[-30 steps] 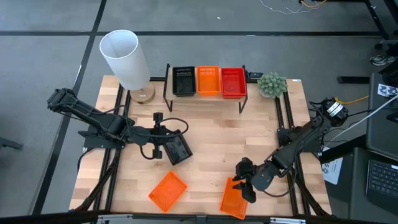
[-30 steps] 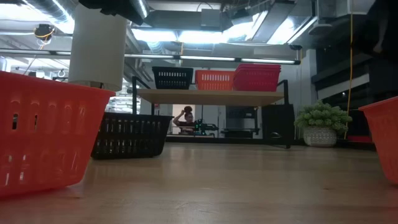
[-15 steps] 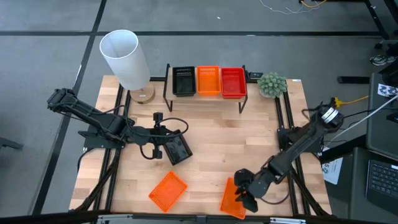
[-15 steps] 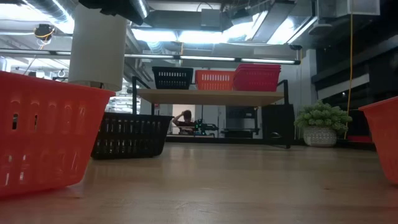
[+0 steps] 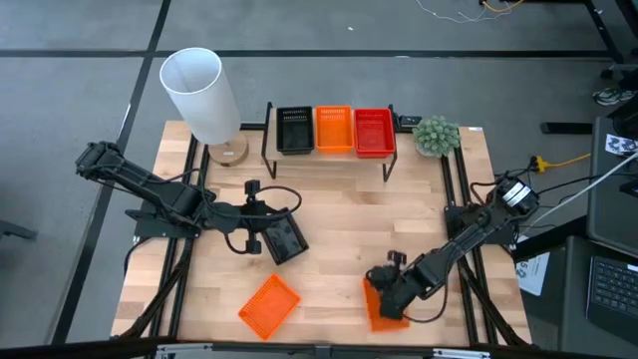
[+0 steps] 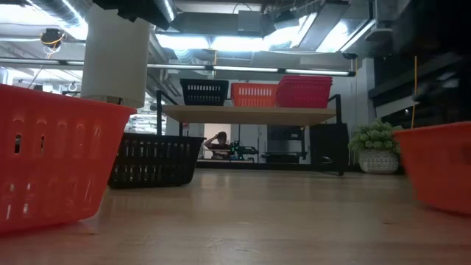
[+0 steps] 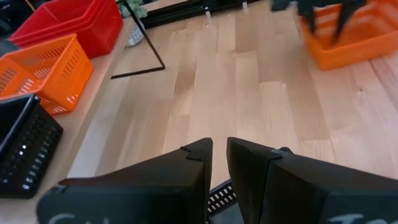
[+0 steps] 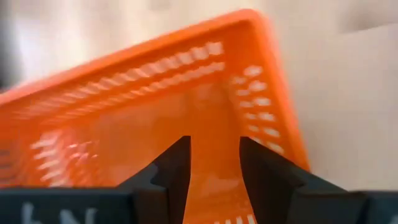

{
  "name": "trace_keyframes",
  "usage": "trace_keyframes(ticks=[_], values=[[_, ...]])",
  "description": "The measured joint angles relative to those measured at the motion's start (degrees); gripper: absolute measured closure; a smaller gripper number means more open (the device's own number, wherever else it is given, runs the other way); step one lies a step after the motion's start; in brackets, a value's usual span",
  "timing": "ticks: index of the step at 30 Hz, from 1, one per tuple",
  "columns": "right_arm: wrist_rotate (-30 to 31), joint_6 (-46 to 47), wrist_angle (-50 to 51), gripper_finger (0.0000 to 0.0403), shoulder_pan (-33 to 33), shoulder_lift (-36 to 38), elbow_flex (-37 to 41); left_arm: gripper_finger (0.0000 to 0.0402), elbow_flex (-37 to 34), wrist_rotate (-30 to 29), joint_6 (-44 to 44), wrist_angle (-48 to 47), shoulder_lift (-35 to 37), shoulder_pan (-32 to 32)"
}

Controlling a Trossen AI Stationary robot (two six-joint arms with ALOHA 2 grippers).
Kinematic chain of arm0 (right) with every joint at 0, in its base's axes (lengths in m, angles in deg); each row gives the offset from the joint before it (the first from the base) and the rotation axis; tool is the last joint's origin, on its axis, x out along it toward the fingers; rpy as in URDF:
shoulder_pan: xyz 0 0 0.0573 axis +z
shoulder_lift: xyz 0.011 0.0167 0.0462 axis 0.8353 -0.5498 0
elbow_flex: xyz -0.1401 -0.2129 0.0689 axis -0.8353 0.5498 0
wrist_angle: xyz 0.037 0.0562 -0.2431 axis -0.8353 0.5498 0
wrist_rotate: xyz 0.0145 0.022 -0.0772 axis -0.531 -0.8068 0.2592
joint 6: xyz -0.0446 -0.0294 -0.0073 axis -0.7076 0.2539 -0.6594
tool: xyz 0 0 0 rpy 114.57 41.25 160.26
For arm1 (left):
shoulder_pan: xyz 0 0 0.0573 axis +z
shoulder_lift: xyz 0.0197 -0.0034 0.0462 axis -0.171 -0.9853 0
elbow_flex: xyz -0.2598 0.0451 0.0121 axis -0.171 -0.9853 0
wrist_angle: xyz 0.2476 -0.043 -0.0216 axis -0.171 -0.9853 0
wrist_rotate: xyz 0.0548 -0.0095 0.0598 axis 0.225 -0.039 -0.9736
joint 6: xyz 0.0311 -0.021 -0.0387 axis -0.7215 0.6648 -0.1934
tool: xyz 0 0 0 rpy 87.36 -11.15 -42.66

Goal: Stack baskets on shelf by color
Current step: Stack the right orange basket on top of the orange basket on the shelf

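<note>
In the high view we saw the shelf [image 5: 329, 160] at the upper centre of the frame, carrying a black stack [image 5: 294, 131], an orange stack [image 5: 333, 130] and a red stack [image 5: 373, 132] side by side, left to right. Left of it stood a white lamp [image 5: 199, 95], and right of it a small plant [image 5: 436, 135].

At centre left, the left gripper [image 5: 267, 229] hung well above a loose black basket [image 5: 283, 239] on the table [image 5: 329, 214]; its wrist view showed the fingers [image 7: 186, 174] nearly together with the black mesh just below them, so we took them to be holding nothing. A loose orange basket [image 5: 268, 305] lay at the lower left of centre, untouched.

At the lower right, the right gripper [image 5: 387, 289] was over a second orange basket [image 5: 384, 304]. In its wrist view the two fingers [image 8: 177, 168] stood apart in front of the basket's wall; we could not tell whether they gripped it.
</note>
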Motion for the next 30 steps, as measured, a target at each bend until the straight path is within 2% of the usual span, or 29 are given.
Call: trace_keyframes(ticks=[4, 9, 12, 15, 18, 22, 24, 30], values=[[10.0, -5.4, 6.3, 0.0264, -2.6, 0.1, -0.4, 0.0360, 0.0, 0.0, 0.7, -0.1, 0.0, 0.0], [27.2, -8.7, 8.7, 0.0264, -7.3, 0.1, -0.4, 0.0360, 0.0, 0.0, 0.7, -0.1, 0.0, 0.0], [31.4, -10.2, 9.8, 0.0264, -9.8, 0.1, -1.1, 0.0360, 0.0, 0.0, 0.7, -0.1, 0.0, 0.0], [29.9, -10.2, 12.4, 0.0264, -11.0, 0.1, -4.3, 0.0360, 0.0, 0.0, 0.7, -0.1, 0.0, 0.0], [23.9, -13.1, 16.1, 0.0264, -11.1, 0.1, -9.9, 0.0360, 0.0, 0.0, 0.7, -0.1, 0.0, 0.0], [6.1, -17.9, 18.7, 0.0264, -9.3, 0.2, -17.0, 0.0360, 0.0, 0.0, 0.8, -0.1, 0.0, 0.0], [0.0, -19.1, 18.6, 0.0264, -8.0, 0.2, -18.5, 0.0360, 0.0, 0.0, 0.8, -0.2, 0.0, 0.0], [-1.4, -19.1, 20.6, 0.0264, -3.0, 0.2, -16.1, 0.0360, 0.0, 0.0, 1.1, -0.2, 0.0, 0.0]])
